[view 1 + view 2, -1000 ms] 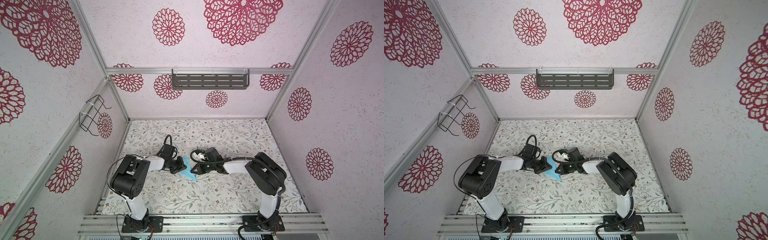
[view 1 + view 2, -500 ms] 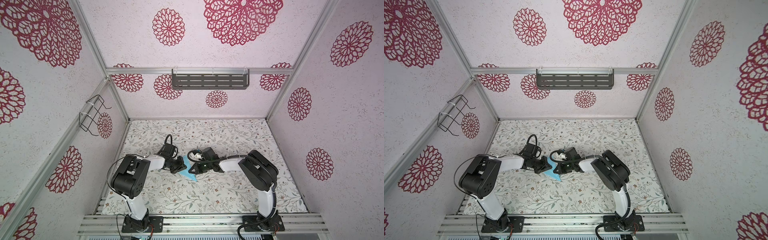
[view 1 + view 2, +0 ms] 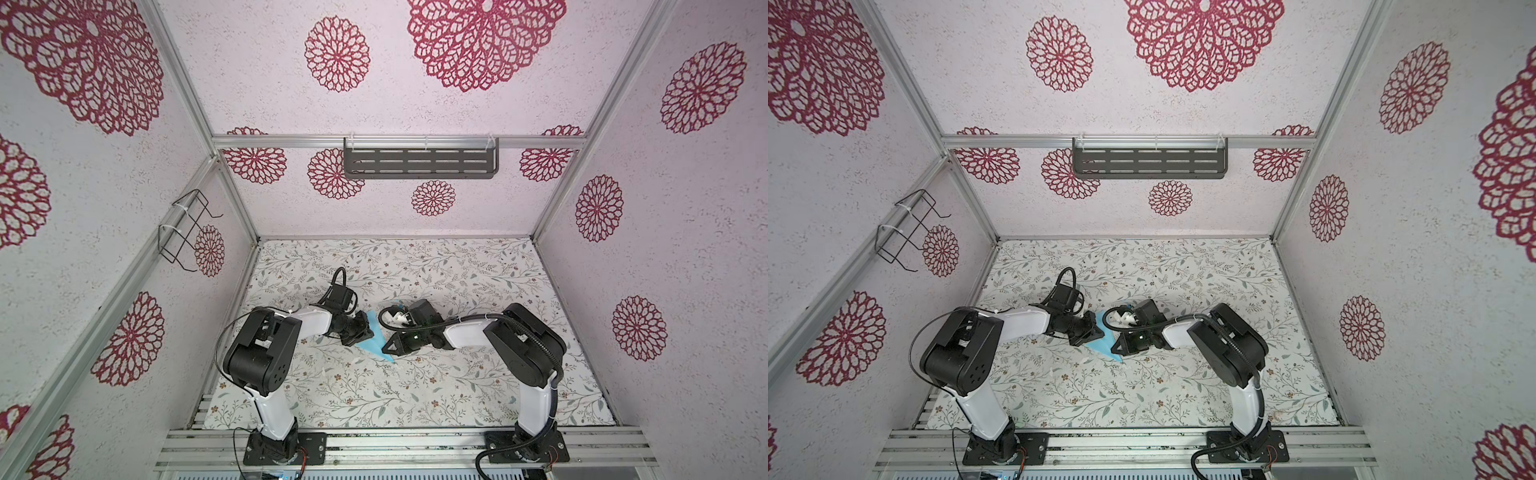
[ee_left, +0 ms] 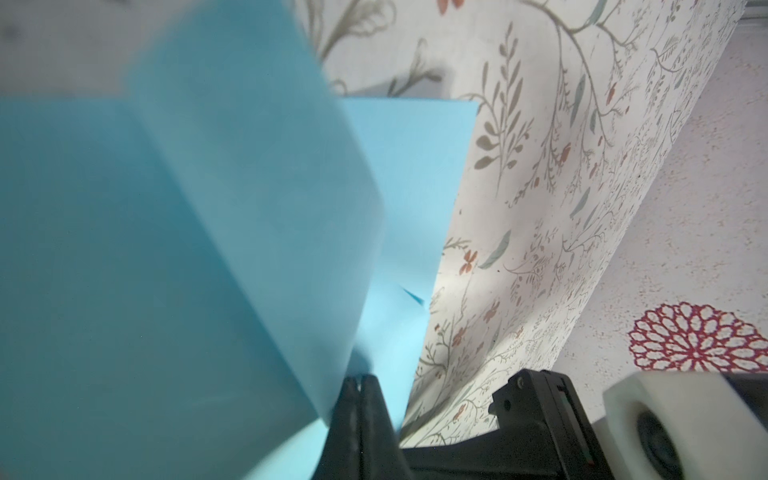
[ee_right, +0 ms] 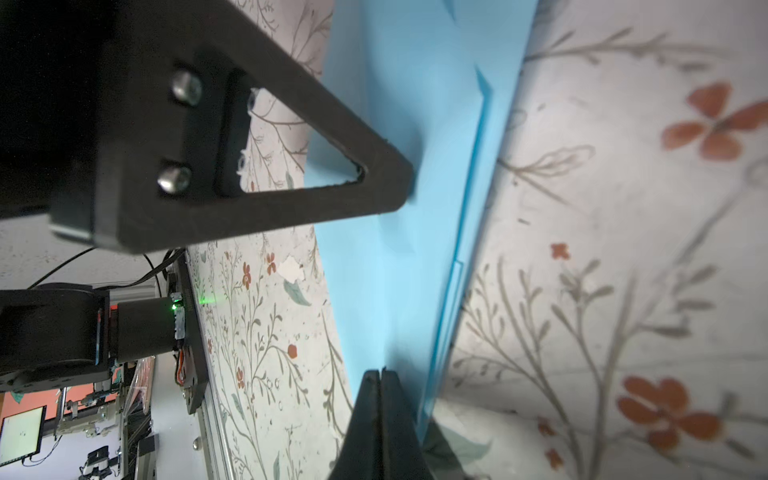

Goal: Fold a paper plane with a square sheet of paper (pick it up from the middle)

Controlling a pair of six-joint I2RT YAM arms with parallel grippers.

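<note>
The paper (image 3: 375, 337) is light blue, already folded into a narrow wedge, and sits near the middle of the table (image 3: 415, 395), between the two grippers. In both top views its pointed end is directed toward the near edge of the table and its wider end toward the back wall. The left gripper (image 3: 360, 337) meets the paper from the left side. Its fingers are pressed together and, in the left wrist view, a raised blue flap (image 4: 232, 199) runs down into the closed fingertips of the left gripper (image 4: 359, 380). The right gripper (image 3: 389, 347) meets the paper from the right side, closer to the pointed end. Its fingers are also pressed together, and in the right wrist view the lower edge of the paper (image 5: 395, 270) ends at the closed tips of the right gripper (image 5: 380, 374). In that same view the tip of a left finger (image 5: 390, 183) touches the flat face of the paper. The paper still lies on the table and is not lifted clear.
</note>
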